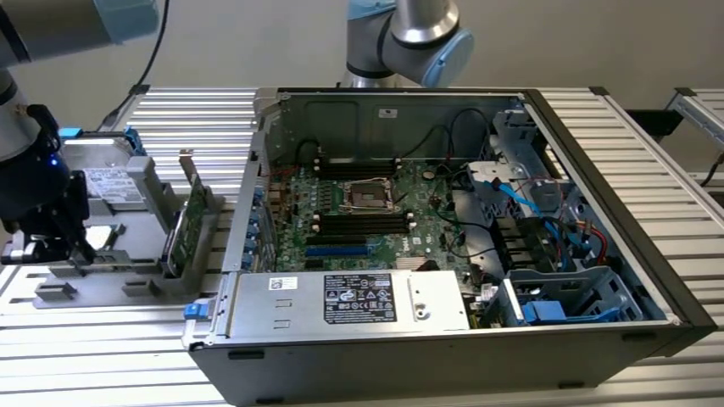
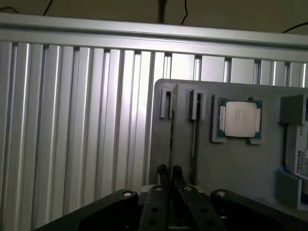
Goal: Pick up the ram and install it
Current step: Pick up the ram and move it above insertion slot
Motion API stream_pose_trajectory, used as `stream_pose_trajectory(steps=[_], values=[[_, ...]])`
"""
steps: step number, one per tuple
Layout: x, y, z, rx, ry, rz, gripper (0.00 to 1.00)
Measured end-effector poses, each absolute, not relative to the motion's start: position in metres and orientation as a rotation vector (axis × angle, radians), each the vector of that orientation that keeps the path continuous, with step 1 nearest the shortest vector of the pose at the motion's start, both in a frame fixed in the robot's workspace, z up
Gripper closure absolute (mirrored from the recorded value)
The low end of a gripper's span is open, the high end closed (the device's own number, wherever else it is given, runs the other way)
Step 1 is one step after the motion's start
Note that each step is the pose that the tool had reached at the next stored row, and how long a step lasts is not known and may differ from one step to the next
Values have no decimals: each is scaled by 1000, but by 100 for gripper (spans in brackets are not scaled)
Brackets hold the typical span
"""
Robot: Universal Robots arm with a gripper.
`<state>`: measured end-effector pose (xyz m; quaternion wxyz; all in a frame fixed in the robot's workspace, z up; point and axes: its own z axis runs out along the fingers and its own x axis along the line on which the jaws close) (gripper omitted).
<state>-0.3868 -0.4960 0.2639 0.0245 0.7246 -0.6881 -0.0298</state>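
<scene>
Jaws sit low over the grey holder [image 2: 250,178], pinched almost fully together, and between the fingertips [image 2: 162,173] runs a thin edge. That's the ram [image 2: 172,126], seen edge-on, lifted out of its slot in the holder on the ribbed tabletop [image 2: 72,125]. So the grip looks to be on, narrow and tight, on a very thin board. That's the first worry: there's little to hold, and if the pads sit a touch off the stick's middle, I'd expect it to tip on the way across. Just beside it runs a second thin strip [image 2: 194,137]. Another stick or a bare slot, I can't tell, but it's near enough that a sideways drift could knock it. The same holder carries a processor chip [image 2: 239,119] and a hard drive [image 2: 297,161]; those sit apart and are less of a concern. In the exterior view, the arm [image 1: 34,178] is at the exterior view's left, with the tall expansion card [image 1: 186,222] standing between it and the open computer case [image 1: 679,292]. A low carry across could clip that card or the case's wall. The memory slots [image 1: 359,225] on the motherboard are well apart from the holder and packed close together, with cables [image 1: 515,191] draped nearby. A stick twisted in the grip would meet its slot crooked, and pressing then could bend the board or miss the latches.
</scene>
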Motion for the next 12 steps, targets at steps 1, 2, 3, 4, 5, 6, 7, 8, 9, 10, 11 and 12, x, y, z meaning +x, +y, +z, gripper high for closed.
stream_pose_trajectory(steps=[1, 2, 3, 4, 5, 6, 7, 8, 9, 10, 11, 12], values=[[-384, -496, 267, 2242, -2127, -94, 86], [-382, -496, 271, 2242, -2125, -96, 86], [-380, -496, 274, 2242, -2123, -98, 86], [-377, -496, 278, 2242, -2121, -100, 86], [-375, -496, 281, 2242, -2119, -102, 86], [-372, -496, 285, 2242, -2117, -103, 86], [-370, -496, 288, 2241, -2116, -105, 86], [-367, -496, 292, 2241, -2114, -107, 86], [-365, -496, 295, 2241, -2112, -109, 86], [-362, -496, 299, 2241, -2111, -110, 86], [-359, -496, 302, 2241, -2109, -112, 86], [-356, -496, 305, 2241, -2108, -113, 86]])
